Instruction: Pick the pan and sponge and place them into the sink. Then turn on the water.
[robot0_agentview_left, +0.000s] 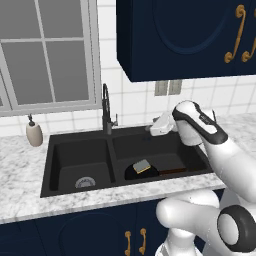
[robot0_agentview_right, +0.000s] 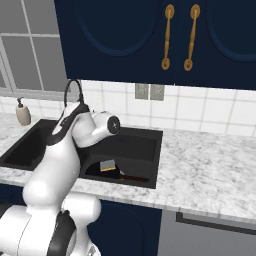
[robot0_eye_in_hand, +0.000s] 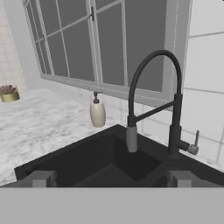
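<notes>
Reaching toward the faucet (robot0_agentview_left: 106, 113) is the job right now, I think, because the pan (robot0_agentview_left: 150, 171) and the sponge (robot0_agentview_left: 142, 165) already lie in the sink (robot0_agentview_left: 75, 145). Both sit in the basin to the right of the faucet, with the sponge resting on the pan and the pan's brown handle pointing away from the faucet. The basin to the left of the faucet holds just its silver drain (robot0_agentview_left: 85, 182). No blue stream comes from the faucet, so the water is not on yet. The gripper (robot0_agentview_left: 154, 126) hangs above the basin to the right of the faucet, and its two fingers stand wide apart with nothing between them. In the hand view the faucet (robot0_eye_in_hand: 154, 105) stands straight ahead, and its small side lever (robot0_eye_in_hand: 193, 144) sticks out low on its right side. The soap bottle (robot0_eye_in_hand: 97, 112) stands well to the left of the faucet, and it is not the thing to touch. Next, I think the gripper must move closer to the faucet and push that little lever.
</notes>
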